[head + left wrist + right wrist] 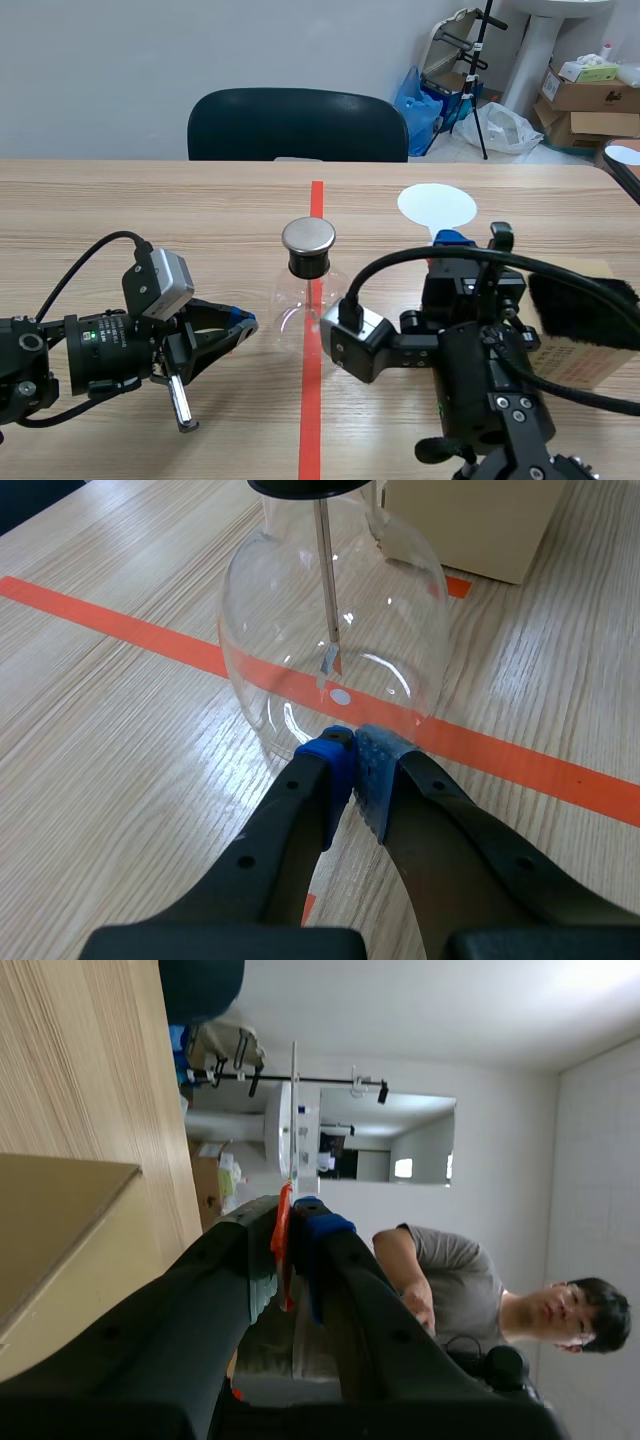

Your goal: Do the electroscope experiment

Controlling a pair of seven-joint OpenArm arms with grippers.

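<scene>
1. We saw the electroscope flask (pixel 290 300) standing upright at the middle of the table (pixel 120 200), on the orange-red tape line (pixel 310 420), with its metal cap (pixel 308 236) on top.
2. In the left wrist view a thin rod (pixel 324 570) hung straight down inside the glass, with small foil leaves (pixel 330 660) at its lower end.
3. The left gripper (pixel 238 325) lay low at about 8 o'clock from the flask. Its fingers (pixel 330 780) were pressed together on nothing, and the tips were just beside the glass wall. We could not tell whether they touched it.
4. The right gripper (pixel 445 240) was at about 2 o'clock from the flask. It pinched the orange handle (pixel 283 1235) of a white disc (pixel 437 207), and the disc stood at 12 o'clock from the fingertips.
5. A cardboard box (pixel 575 365) sat at about 4 o'clock from the flask, with a strip of black fur (pixel 585 310) on top of it.
6. A dark chair (pixel 297 125) stood past the table's far edge, at 12 o'clock from the flask.
</scene>
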